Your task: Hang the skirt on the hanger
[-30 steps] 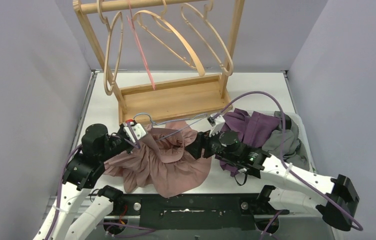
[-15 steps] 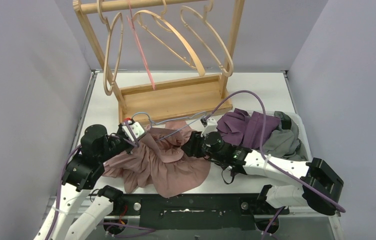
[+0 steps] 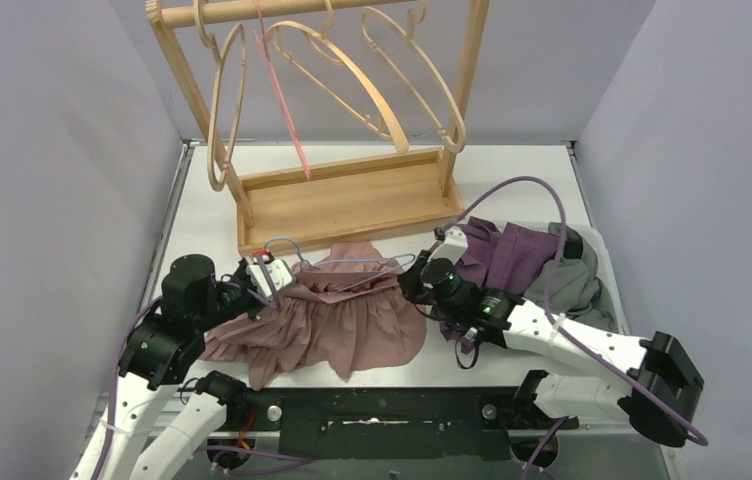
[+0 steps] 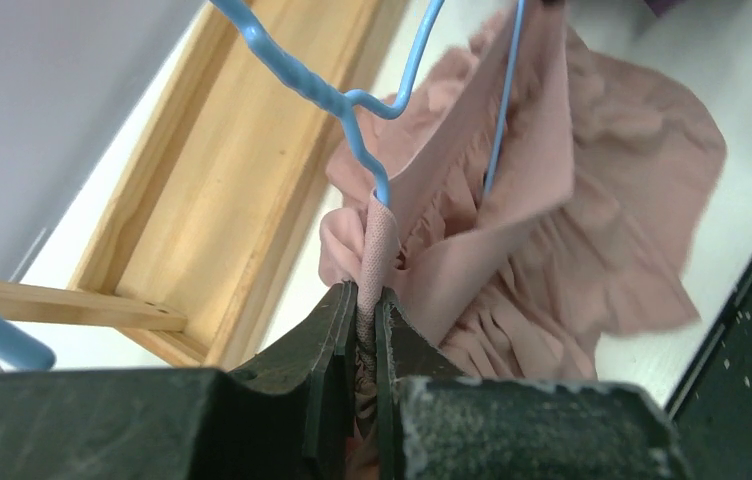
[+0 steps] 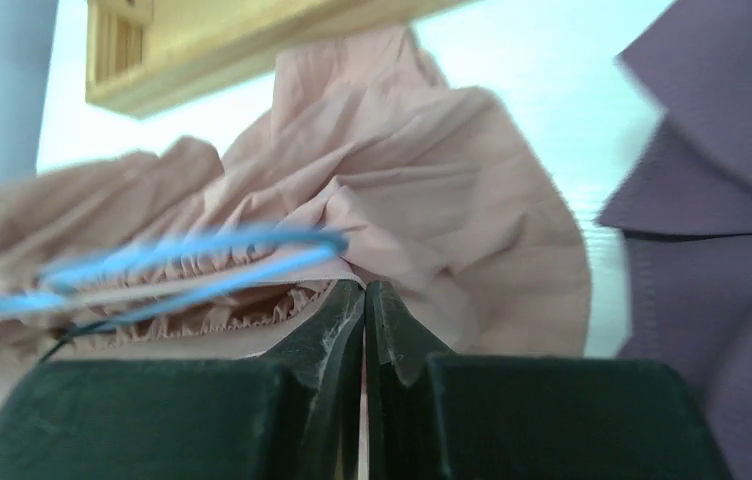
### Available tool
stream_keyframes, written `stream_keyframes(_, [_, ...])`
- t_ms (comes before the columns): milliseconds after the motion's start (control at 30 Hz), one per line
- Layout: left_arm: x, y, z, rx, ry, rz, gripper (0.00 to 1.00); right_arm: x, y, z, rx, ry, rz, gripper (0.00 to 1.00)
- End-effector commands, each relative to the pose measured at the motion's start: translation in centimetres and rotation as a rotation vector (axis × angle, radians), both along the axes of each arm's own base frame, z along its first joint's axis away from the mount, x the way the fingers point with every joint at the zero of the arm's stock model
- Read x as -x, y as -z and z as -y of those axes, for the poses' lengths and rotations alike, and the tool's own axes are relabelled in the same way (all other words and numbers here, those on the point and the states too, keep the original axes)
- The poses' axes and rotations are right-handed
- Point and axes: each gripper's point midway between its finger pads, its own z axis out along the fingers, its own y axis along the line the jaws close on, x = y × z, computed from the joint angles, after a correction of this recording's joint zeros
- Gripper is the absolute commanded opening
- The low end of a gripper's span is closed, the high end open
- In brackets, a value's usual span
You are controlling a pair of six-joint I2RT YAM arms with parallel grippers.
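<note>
The pink skirt (image 3: pixel 337 320) lies spread on the table, its waistband stretched between my two grippers. A thin blue wire hanger (image 3: pixel 337 263) runs along the waistband, its hook near the left gripper. My left gripper (image 3: pixel 274 280) is shut on the waistband's left end, and the left wrist view shows the pink band (image 4: pixel 374 240) pinched between the jaws just below the hanger (image 4: pixel 352 100). My right gripper (image 3: pixel 410 280) is shut on the skirt's right edge. In the right wrist view a thin sliver of the skirt (image 5: pixel 422 190) sits between the jaws, beside the blurred hanger (image 5: pixel 192 250).
A wooden rack (image 3: pixel 347 200) stands behind the skirt, carrying wooden hangers (image 3: pixel 392 80) and a pink one (image 3: pixel 282 90). A pile of purple (image 3: pixel 512 255) and grey (image 3: pixel 577 285) clothes lies right of the right gripper. The purple garment (image 5: pixel 712 200) fills the right wrist view's right side.
The right gripper closed on the skirt's edge and drew back to the right. The bunched skirt is now pulled out flat, with the hanger lying along its waistband. The left gripper kept its hold.
</note>
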Motion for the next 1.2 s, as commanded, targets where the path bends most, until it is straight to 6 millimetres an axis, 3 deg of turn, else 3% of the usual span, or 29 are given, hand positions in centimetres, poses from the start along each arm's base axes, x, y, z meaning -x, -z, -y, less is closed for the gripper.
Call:
stream_keyframes(0, [1.2, -1.4, -0.2, -0.074, 0.084, 0.062, 0.00, -2.2, -3.6, 5.5, 0.004, 0.222, 0.039, 0.00])
stream_keyframes(167, [1.5, -0.3, -0.5, -0.121, 0.101, 0.014, 0.00, -3.1, -6.5, 8.5, -0.030, 0.288, 0.072, 0.00])
stream_keyframes(333, [0.2, 1.0, -1.4, -0.183, 0.041, -0.043, 0.00, -2.9, -9.0, 8.1, -0.029, 0.211, 0.103, 0.00])
stream_keyframes(600, [-0.7, 1.0, -0.3, -0.188, 0.076, -0.095, 0.00, -1.5, -12.3, 2.9, -0.087, -0.127, 0.174, 0.00])
stream_keyframes(800, [-1.6, 0.2, 1.2, -0.140, 0.120, -0.086, 0.00, -1.2, -13.0, -1.0, -0.105, -0.280, 0.194, 0.00])
stream_keyframes(967, [-2.0, 0.2, 1.9, -0.114, 0.136, -0.083, 0.00, -2.2, -12.1, -2.5, -0.061, -0.290, 0.194, 0.00])
stream_keyframes(1167, [-1.7, 0.3, 3.4, -0.045, 0.188, -0.058, 0.00, -0.1, -14.2, -6.4, -0.178, -0.481, 0.282, 0.00])
